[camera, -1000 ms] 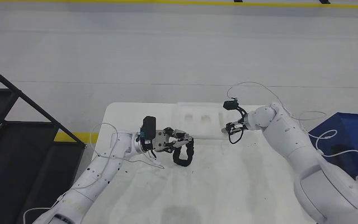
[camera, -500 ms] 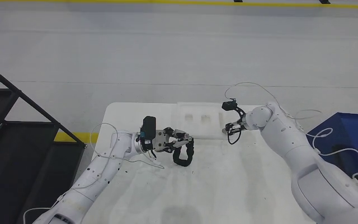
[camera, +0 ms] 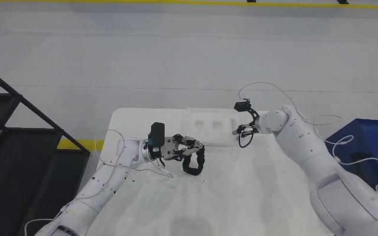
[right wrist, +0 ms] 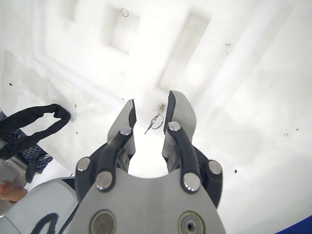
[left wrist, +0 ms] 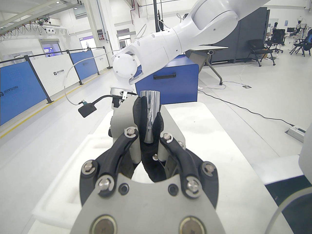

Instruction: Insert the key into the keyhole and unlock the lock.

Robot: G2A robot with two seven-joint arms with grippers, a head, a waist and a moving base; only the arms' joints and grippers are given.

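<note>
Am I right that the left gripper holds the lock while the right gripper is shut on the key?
Not quite: the right wrist view shows the right gripper open, the key lying beneath it. The left gripper does hold the lock.

Key [right wrist: 151, 123] sits in free gap btwn spread jaws of right pincer [right wrist: 151, 98]; foam tray [right wrist: 85, 81] ridge nearby.

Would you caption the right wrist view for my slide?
Open right gripper hovers directly above the key and its ring.
</note>
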